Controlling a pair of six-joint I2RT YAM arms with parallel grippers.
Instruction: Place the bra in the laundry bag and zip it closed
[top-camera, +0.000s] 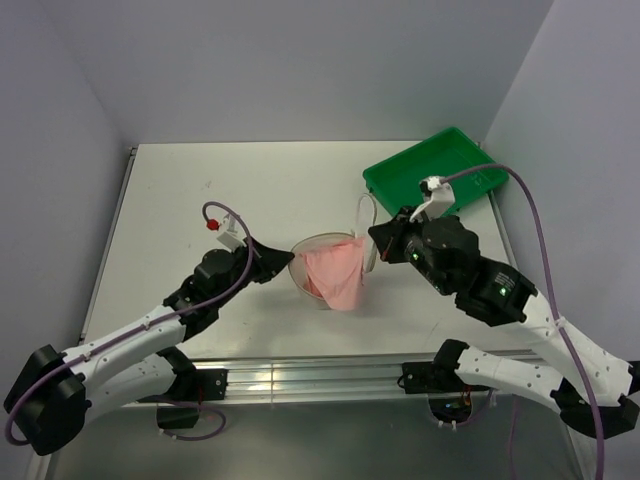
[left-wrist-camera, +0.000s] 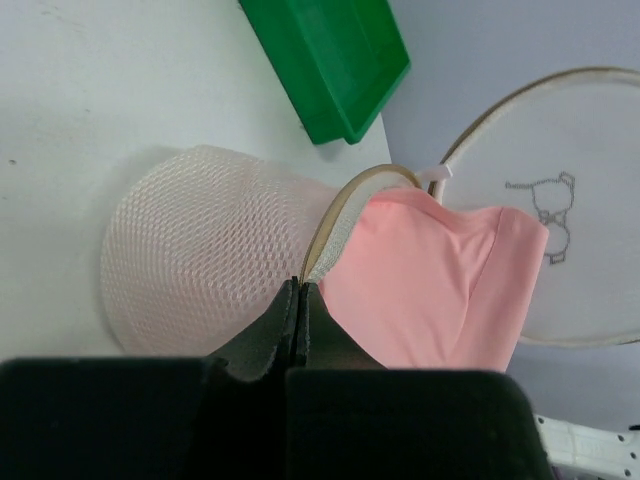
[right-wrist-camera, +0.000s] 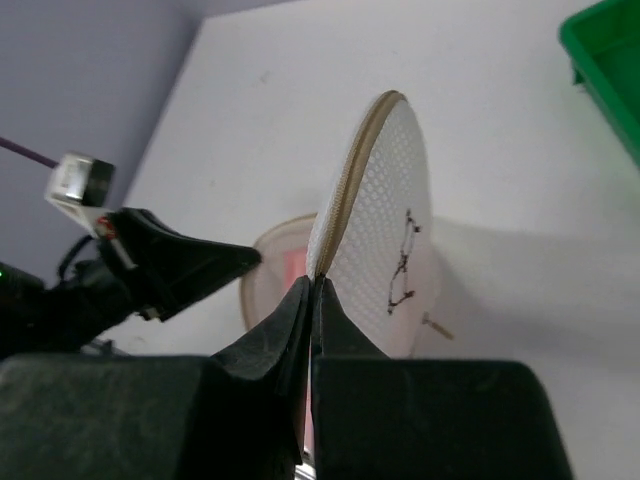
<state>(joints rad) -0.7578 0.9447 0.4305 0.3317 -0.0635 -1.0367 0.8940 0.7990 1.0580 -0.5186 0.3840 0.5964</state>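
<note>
Left hand (top-camera: 289, 262) and right hand (top-camera: 373, 233) each pinch the laundry bag (left-wrist-camera: 190, 250) rim, bra (top-camera: 335, 272) between them.

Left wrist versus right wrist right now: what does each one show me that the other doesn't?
Left wrist only: most of the bra, bunched at the open mouth of the laundry bag. Right wrist only: the right tool shut on the raised half's zip edge, seen edge-on; of the bra, just a pink sliver. Both: the left tool shut on the lower half's rim, the raised half's dark mark and the green tray.
</note>
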